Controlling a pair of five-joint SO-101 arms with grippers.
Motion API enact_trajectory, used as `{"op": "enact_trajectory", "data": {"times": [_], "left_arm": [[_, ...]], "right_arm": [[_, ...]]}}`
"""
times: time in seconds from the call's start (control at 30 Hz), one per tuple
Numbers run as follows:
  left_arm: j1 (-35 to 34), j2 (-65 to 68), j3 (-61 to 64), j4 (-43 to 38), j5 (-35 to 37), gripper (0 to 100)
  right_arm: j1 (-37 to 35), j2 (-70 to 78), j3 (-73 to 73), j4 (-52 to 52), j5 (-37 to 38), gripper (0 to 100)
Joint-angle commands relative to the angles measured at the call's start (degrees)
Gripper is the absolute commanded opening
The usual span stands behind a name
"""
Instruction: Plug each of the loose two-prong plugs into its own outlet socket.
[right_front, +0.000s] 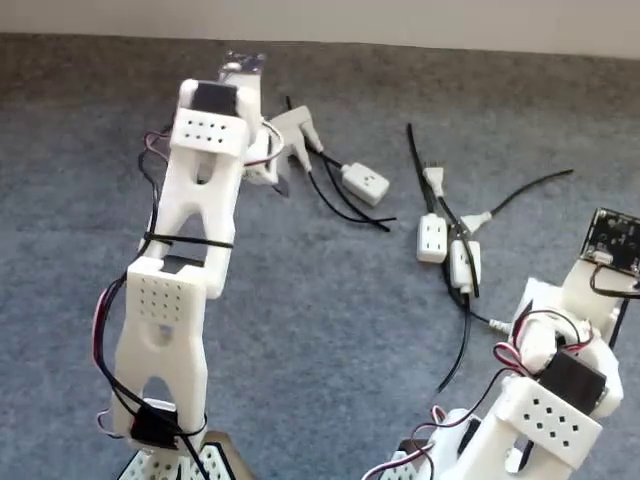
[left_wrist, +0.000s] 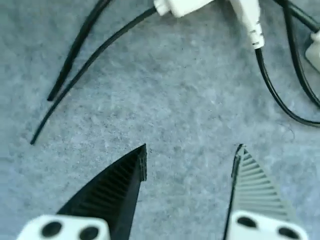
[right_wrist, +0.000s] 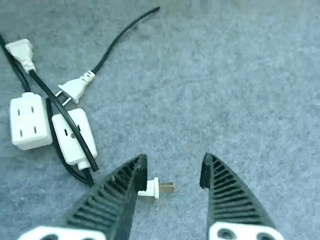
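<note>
- I see the left arm stretched far out over the grey carpeted table (right_front: 330, 330). The left gripper (left_wrist: 190, 150) points down at bare carpet, jaws apart, nothing between them.
- A white plug body (left_wrist: 248, 17) lies just beyond its tips.
- The right arm is folded near its base. The right gripper (right_wrist: 172, 160) is raised above the table, jaws apart.
- A small white two-prong plug (right_wrist: 157, 188) lies on the carpet below those jaws, unclamped.
- Two white rectangular outlet sockets (right_wrist: 30, 122) lie side by side nearby.

2 outlet sockets (right_front: 432, 238) side by side, 2 plugs (right_front: 433, 180) just behind them, 3rd socket (right_front: 365, 182) farther left
</note>
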Motion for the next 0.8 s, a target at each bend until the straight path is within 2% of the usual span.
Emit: {"op": "enact_trajectory", "data": {"times": [0.0,0.2,0.3,0.5,0.77], "left_arm": [[-2.15,-3.56,2.59,-3.25,8.09,28],[-9.36,-3.56,9.27,-11.96,10.90,28],[-10.95,-3.56,13.14,-18.20,10.99,28],[-11.82,-3.56,16.66,-25.41,10.99,28],[-11.65,-3.47,16.92,-26.64,10.99,28]], "right_arm": [[-5.49,0.13,-4.79,0.22,-3.34,19.5],[-20.18,15.60,-16.04,5.58,-13.54,19.5],[-24.31,27.12,-23.16,5.85,-18.90,19.5],[-29.93,44.70,-34.07,5.58,-23.38,19.5],[-30.46,62.02,-38.64,-0.40,-23.30,19.5]]}}
